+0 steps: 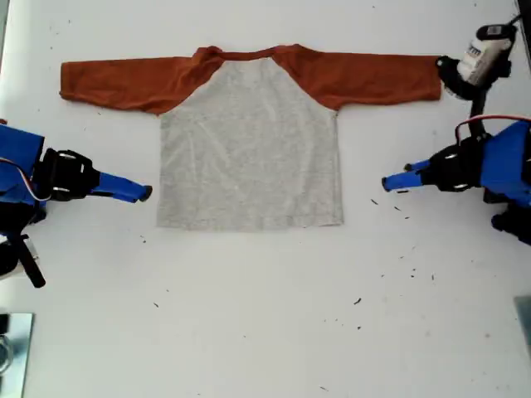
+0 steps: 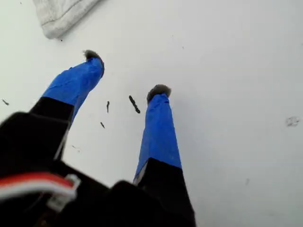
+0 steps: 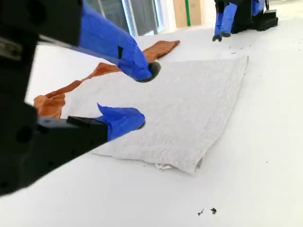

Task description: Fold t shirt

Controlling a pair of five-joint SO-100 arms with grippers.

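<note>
The t shirt [image 1: 249,141] lies flat on the white table, grey body in the middle and both rust-orange sleeves [image 1: 124,83] stretched out sideways. My first gripper [image 2: 126,73] is open over bare table, at the exterior view's right [image 1: 390,182], a short way from the shirt's hem corner [image 2: 61,16]. My second gripper [image 3: 139,97] is open at the exterior view's left [image 1: 141,193], its fingertips [image 3: 142,71] just at the edge of the grey body [image 3: 189,104]. Neither holds anything. The first gripper [image 3: 219,37] also shows across the shirt in the second wrist view.
A white and black camera [image 1: 481,54] on my first arm sits by the sleeve end at the exterior view's upper right. Small dark specks [image 1: 398,207] dot the table near my first gripper. A metal object [image 1: 10,348] is at the exterior view's lower left.
</note>
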